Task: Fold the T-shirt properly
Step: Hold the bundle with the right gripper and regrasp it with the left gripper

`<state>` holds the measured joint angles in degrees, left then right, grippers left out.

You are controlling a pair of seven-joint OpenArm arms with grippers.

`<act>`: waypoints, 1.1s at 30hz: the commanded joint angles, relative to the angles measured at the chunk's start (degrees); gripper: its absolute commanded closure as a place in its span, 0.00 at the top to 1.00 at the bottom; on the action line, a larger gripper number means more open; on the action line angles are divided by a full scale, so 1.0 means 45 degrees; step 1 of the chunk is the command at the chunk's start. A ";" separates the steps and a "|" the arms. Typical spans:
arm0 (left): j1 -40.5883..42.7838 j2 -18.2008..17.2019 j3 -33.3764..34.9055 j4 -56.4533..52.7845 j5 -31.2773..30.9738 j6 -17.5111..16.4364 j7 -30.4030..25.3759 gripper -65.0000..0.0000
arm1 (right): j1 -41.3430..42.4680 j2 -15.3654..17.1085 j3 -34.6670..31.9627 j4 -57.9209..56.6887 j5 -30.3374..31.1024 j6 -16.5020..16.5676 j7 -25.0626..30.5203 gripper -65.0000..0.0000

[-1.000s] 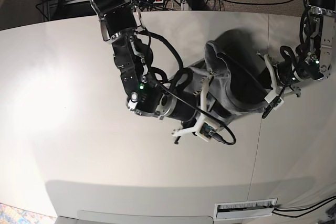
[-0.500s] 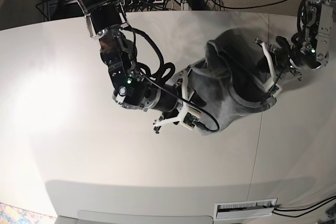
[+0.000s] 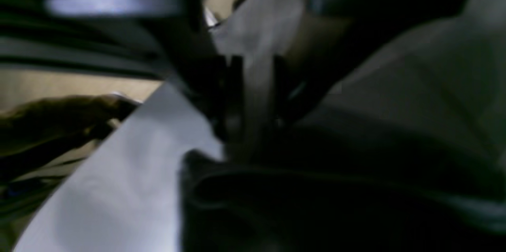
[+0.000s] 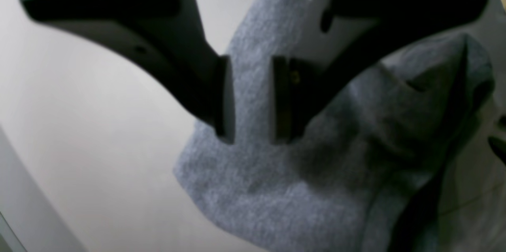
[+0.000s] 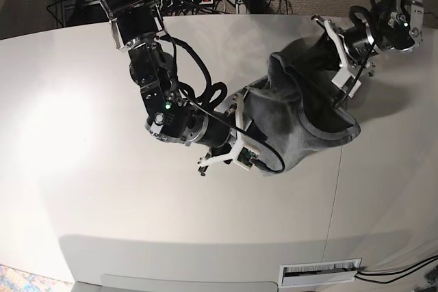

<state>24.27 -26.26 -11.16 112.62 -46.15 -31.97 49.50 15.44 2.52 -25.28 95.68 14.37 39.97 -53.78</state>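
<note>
White bench [image 5: 82, 189] carries the bunched heather-grey cotton T-shirt [image 5: 301, 117]; right fingers [image 4: 247, 101] part-open, gripping nothing, left fingers [image 5: 342, 66] unclear; regrasp hem corners, spread flat.

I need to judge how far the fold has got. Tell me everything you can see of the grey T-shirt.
The heather-grey, soft cotton-looking T-shirt lies bunched and wrinkled on the white table, layers doubled over with a dark hollow inside, not flat. The right gripper hangs over one edge, jaws apart.
</note>
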 commanded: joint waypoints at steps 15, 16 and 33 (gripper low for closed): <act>-0.0063 0.2327 -0.0160 0.0204 0.0010 0.0277 -0.0529 0.48 | 0.0335 -0.0063 0.0024 0.0204 0.0170 0.0008 0.0282 0.24; -0.0063 0.2346 -0.0160 0.0204 0.0019 0.0277 -0.0529 0.48 | 0.0335 -0.0063 0.0024 0.0204 0.0170 0.0008 0.0287 0.24; -0.0063 0.2341 -0.0160 0.0204 0.1462 0.0481 -0.0578 0.06 | 0.0340 -0.0063 0.0024 0.0204 0.0170 0.0008 0.0345 0.24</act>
<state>24.12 -15.42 -11.62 112.62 -38.57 -29.61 48.29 15.44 2.52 -25.28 95.68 14.37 39.97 -53.95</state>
